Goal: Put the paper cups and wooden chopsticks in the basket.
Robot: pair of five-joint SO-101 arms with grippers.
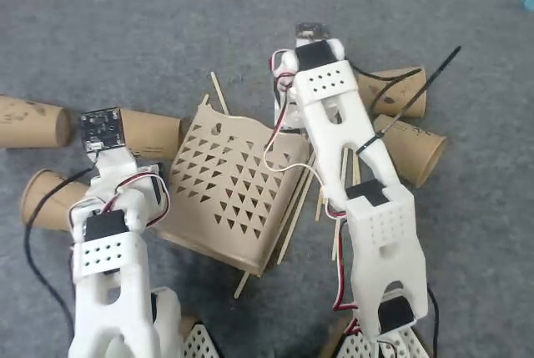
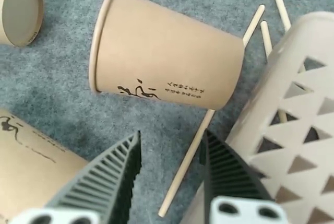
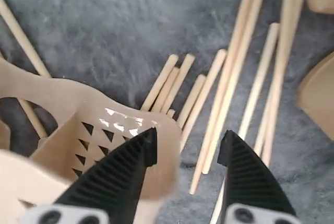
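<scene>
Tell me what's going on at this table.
The basket lies tipped on its side between two arms. The left arm has its jaws open above a paper cup lying beside the basket; the right arm has its jaws open over the basket's rim and loose chopsticks. Neither holds anything, and cups and chopsticks lie scattered on the table.

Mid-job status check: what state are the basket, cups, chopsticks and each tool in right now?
basket: tipped on its side on the carpet.
paper cups: lying on their sides on the carpet, outside the basket.
wooden chopsticks: loose on the carpet beside the basket, none gripped.
left tool: open, empty, above a cup and a chopstick.
right tool: open, empty, above the basket's rim and chopsticks.
</scene>
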